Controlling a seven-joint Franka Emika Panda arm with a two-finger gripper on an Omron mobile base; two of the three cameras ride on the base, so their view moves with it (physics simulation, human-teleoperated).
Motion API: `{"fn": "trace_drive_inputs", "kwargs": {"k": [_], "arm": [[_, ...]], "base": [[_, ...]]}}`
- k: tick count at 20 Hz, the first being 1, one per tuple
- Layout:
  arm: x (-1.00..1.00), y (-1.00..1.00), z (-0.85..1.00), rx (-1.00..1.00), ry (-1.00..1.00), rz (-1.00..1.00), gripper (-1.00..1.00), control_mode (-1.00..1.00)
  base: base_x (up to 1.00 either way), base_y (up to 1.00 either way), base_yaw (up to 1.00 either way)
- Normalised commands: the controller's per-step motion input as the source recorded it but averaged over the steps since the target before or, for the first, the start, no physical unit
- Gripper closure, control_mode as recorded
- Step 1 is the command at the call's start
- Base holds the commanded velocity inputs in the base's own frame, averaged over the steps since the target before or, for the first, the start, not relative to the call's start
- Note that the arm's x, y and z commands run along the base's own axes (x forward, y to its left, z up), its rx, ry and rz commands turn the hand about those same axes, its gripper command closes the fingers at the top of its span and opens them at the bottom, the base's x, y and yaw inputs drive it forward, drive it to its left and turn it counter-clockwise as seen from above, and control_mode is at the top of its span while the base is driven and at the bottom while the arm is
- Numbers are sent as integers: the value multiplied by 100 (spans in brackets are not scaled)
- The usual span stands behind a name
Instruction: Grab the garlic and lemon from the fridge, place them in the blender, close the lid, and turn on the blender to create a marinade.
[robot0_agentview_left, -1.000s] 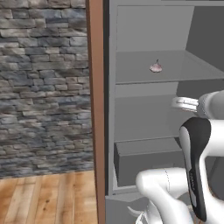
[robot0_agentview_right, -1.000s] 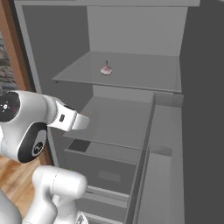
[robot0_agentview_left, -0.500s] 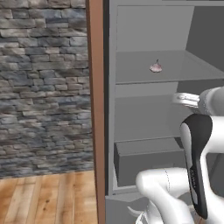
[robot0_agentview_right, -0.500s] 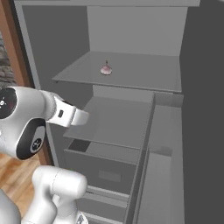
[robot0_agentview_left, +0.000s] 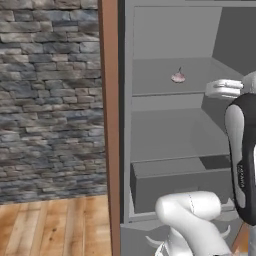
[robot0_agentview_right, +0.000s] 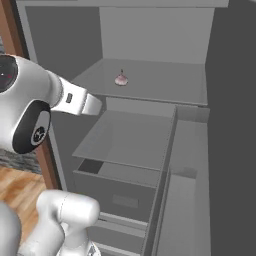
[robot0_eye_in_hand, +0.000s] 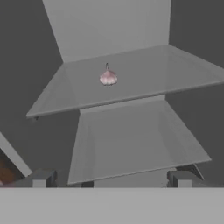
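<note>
**Garlic on upper shelf, gripper not yet at it**

While the garlic (robot0_eye_in_hand: 108, 78) sits alone near the middle of the upper shelf (robot0_eye_in_hand: 175, 74), it appears in the upper centre of the hand view, in the upper middle of the left base view (robot0_agentview_left: 178, 77) and upper centre of the right base view (robot0_agentview_right: 121, 79). Bulb is upright, tip pointing up, nothing touching it. No lemon seen on the visible shelves.

Below it: a second shelf (robot0_agentview_right: 130, 137), then the grey drawer (robot0_agentview_left: 180, 182), all inside the open fridge (robot0_agentview_right: 150, 30).

Gripper (robot0_eye_in_hand: 111, 178): fingertips (robot0_eye_in_hand: 41, 178) stand spread wide apart at the bottom of the hand view, holding nothing. It is well short of the bulb and looks to be a little higher than the upper shelf.

Judged step: reaching in for the garlic.

Risks:
- Hand dipping too soon, so the fingers strike the front edge of the upper shelf.
- Small round bulb; an off-centre closure could roll it toward the back wall.
- Pinching the thin tip rather than the body could let it slip.
</note>
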Motion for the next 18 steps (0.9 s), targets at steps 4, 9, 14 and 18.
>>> {"fn": "trace_drive_inputs", "kwargs": {"k": [4,9,14,18], "arm": [[1,15,5,-9,9,20,-100,-100],[75,0,-31,-7,6,-3,-100,-100],[99,0,-15,-7,1,-7,-100,-100],[99,0,-10,-1,0,-16,-100,-100]], "base": [[0,0,0],[0,0,0],[0,0,0],[0,0,0]]}}
